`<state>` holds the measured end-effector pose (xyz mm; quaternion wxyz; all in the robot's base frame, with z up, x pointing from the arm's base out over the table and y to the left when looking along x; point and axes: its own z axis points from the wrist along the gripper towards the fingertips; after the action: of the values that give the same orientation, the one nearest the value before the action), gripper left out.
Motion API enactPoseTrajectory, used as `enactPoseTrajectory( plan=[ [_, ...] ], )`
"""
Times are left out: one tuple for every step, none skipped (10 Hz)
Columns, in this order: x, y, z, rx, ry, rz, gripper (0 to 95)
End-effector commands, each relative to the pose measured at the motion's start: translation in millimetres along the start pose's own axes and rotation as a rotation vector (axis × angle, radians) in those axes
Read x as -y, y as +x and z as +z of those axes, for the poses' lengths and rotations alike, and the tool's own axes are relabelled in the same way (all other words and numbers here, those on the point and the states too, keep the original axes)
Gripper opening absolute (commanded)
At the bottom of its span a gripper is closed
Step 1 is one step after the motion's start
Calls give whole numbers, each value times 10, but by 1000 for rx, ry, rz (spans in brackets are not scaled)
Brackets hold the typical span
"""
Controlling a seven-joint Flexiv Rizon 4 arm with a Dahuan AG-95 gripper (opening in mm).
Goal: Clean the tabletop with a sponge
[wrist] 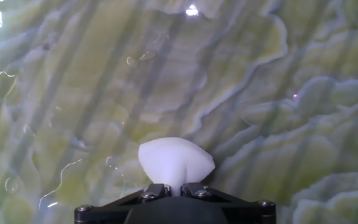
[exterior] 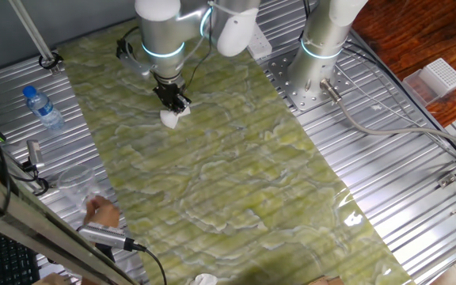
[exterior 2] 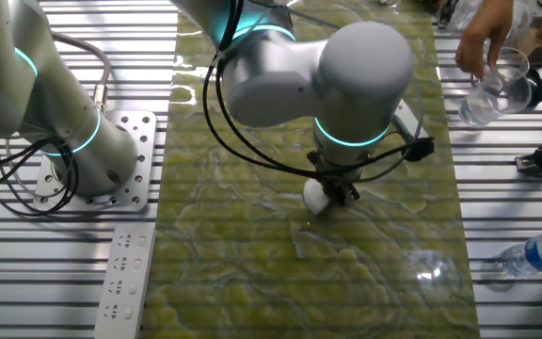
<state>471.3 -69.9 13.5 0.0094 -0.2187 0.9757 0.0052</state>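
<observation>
Fingers are clenched on the sponge, which you see pressed against the bench near its far end, by the arm's base. Beside the sheet, a bottle stands on the ribbed panel.

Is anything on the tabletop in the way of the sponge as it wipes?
Nothing visible. The gripper holds the sponge on the tabletop, and the sheet around it is bare except for wet streaks.
</observation>
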Motion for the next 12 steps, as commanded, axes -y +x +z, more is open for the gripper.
enactPoseTrajectory(
  plan=[
    [-33,-1,13,3,3,10,0],
    [-67,13,49,5,4,14,0],
    [-98,28,78,6,5,16,0],
    [-121,49,84,7,8,16,0],
    [-131,52,43,10,7,23,0],
    [-136,51,31,12,2,26,0],
    [-142,49,32,16,-6,28,0],
    [-156,45,49,17,-10,36,0],
    [-164,42,59,18,-9,37,0],
    [-171,44,61,18,-7,36,0],
    [-177,46,43,15,-7,37,0],
    [-185,49,18,14,-9,38,0]
  ],
)
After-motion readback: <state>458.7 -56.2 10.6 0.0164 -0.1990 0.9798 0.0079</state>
